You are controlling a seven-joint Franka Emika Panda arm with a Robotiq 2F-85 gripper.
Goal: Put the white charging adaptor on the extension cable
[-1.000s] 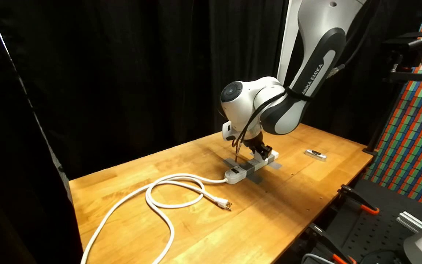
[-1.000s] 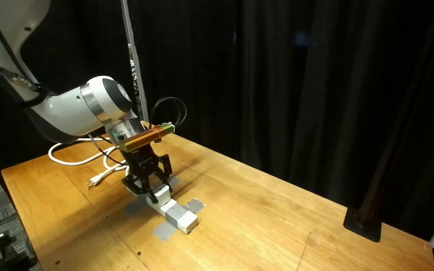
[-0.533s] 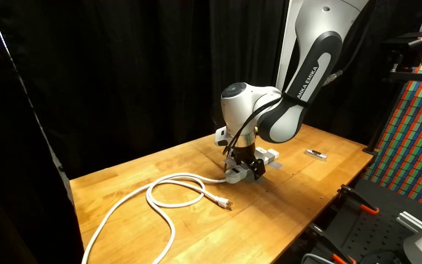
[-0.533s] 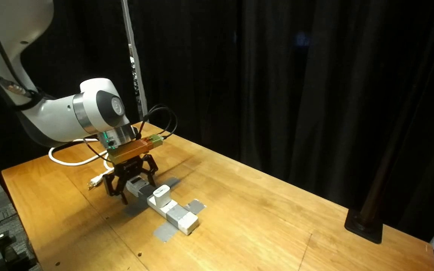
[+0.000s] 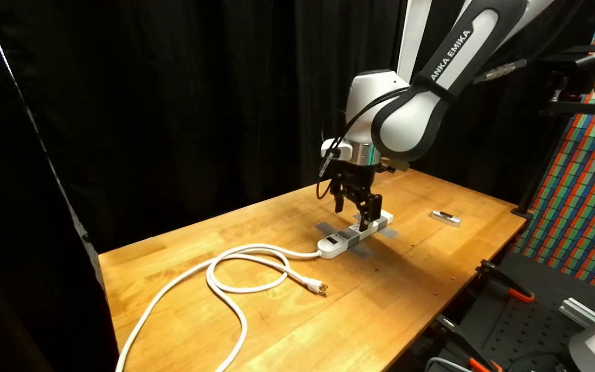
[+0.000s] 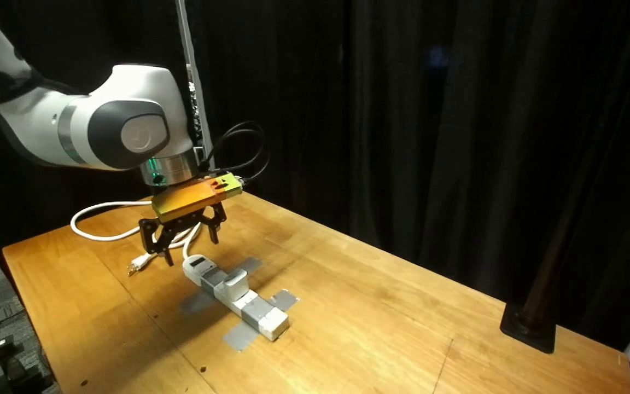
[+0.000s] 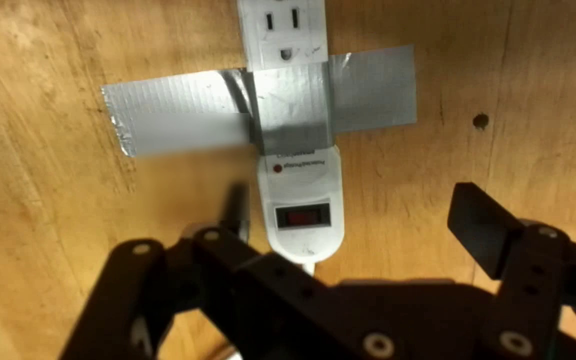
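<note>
The white charging adaptor stands upright on top of the extension cable, near the middle of its white strip. How deep its prongs sit cannot be seen. Nothing is between the fingers of my gripper, which is open and raised above the strip's switch end. In another exterior view my gripper hides most or all of the adaptor behind a finger. From the wrist, the extension cable shows its switch and a free socket between the spread fingers; the adaptor is out of view there.
Grey tape fastens the strip to the wooden table. The looping white cord ends in a plug lying loose. A small silver-and-dark object and clamps are near the table edge. A black stand base occupies a far corner.
My gripper has opened and come off the adaptor, moved toward the strip's switch end, then risen. The adaptor has stayed standing on the strip.
</note>
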